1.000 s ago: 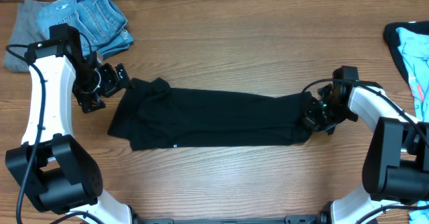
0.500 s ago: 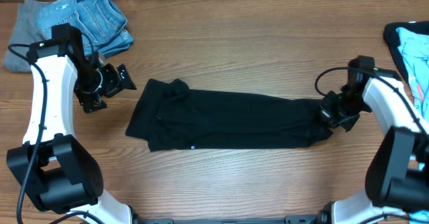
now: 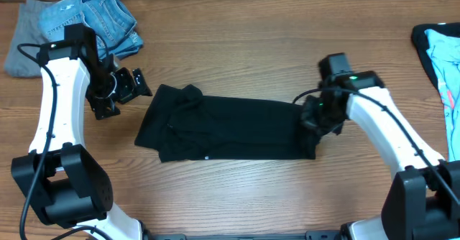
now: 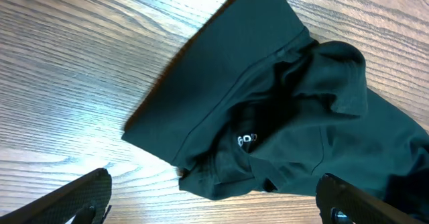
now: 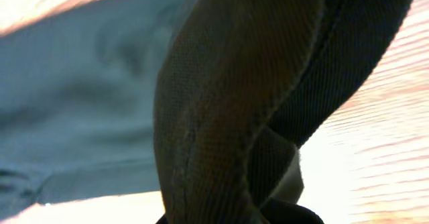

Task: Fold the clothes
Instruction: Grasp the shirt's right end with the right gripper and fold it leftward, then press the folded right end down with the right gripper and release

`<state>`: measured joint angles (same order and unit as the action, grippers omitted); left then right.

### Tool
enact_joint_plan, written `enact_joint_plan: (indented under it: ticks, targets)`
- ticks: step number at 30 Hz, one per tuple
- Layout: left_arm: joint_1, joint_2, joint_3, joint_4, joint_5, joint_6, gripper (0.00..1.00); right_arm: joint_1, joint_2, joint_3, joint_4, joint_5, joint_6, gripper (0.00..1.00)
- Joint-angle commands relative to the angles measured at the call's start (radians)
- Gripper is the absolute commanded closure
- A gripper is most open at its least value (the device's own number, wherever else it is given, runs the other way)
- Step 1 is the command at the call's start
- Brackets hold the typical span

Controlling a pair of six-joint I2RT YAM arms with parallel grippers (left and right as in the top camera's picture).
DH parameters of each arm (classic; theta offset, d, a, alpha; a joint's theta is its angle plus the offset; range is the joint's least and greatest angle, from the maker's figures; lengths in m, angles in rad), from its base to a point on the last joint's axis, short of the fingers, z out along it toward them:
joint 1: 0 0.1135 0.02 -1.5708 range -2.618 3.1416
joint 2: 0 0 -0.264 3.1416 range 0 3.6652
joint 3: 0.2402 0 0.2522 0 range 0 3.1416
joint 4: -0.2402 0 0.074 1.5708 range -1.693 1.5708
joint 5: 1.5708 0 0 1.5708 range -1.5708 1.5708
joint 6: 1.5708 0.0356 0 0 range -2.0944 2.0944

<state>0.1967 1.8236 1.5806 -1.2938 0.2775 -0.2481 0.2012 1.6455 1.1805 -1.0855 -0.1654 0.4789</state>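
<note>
The clothes (image 3: 230, 125), a plain black garment, lie stretched across the middle of the wooden table. My right gripper (image 3: 316, 115) is shut on their right end, which is bunched and raised over the rest. In the right wrist view the gripped black fabric (image 5: 234, 96) fills the middle of the frame and hides the fingers. Just off the clothes' left end hangs my left gripper (image 3: 128, 88), open and holding nothing. In the left wrist view the crumpled left end (image 4: 288, 96) with its small white logo (image 4: 247, 141) lies ahead of the open left gripper (image 4: 214, 207).
Light blue jeans (image 3: 93, 17) lie on a grey cloth (image 3: 20, 42) at the back left, close behind the left arm. A light blue and black garment (image 3: 440, 49) lies at the right edge. Bare wood (image 3: 237, 46) lies behind the clothes.
The right gripper first dragged the clothes to the right, then swung back left with the right end, shortening the spread. The left gripper stayed open and barely moved.
</note>
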Motion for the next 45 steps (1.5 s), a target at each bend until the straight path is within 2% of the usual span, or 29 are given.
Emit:
enact_joint_plan:
  ticks: [1, 10, 21, 25, 31, 33, 34, 35, 36, 37, 45]
  targets:
    - [-0.009, 0.002, -0.002, 0.0, 0.011, -0.002, 0.0, 0.076, -0.016, 0.016, 0.02, 0.008, 0.012, 0.96]
    - [-0.01, 0.002, -0.002, -0.002, 0.011, 0.002, 0.0, 0.217, -0.014, 0.016, 0.083, 0.008, 0.049, 0.96]
    - [-0.01, 0.002, -0.002, -0.011, 0.011, 0.002, 0.0, 0.264, -0.011, -0.012, 0.147, -0.006, 0.113, 0.96]
    - [-0.011, 0.002, -0.002, -0.013, 0.011, 0.002, 0.0, 0.296, -0.011, -0.068, 0.233, -0.019, 0.145, 0.9]
    - [-0.014, 0.002, -0.002, -0.016, 0.011, 0.002, 0.0, 0.337, -0.011, -0.114, 0.301, -0.031, 0.155, 0.89]
    - [-0.014, 0.002, -0.002, -0.017, 0.011, 0.002, 0.0, 0.348, -0.011, -0.114, 0.312, -0.039, 0.155, 0.81]
    - [-0.014, 0.002, -0.002, -0.017, 0.011, 0.002, 0.0, 0.352, -0.011, -0.114, 0.316, -0.037, 0.154, 0.68]
    - [-0.014, 0.002, -0.002, -0.019, 0.011, 0.002, 0.0, 0.354, -0.011, -0.114, 0.323, -0.037, 0.154, 0.47]
    - [-0.014, 0.002, -0.002, -0.02, 0.011, 0.006, 0.0, 0.354, -0.011, -0.114, 0.326, -0.037, 0.154, 0.42]
    - [-0.014, 0.002, -0.002, -0.022, 0.011, 0.009, 0.0, 0.354, -0.011, -0.111, 0.326, -0.037, 0.154, 0.39]
    - [-0.014, 0.002, -0.002, -0.035, 0.011, 0.017, 0.0, 0.351, -0.018, -0.019, 0.258, -0.037, 0.14, 0.4]
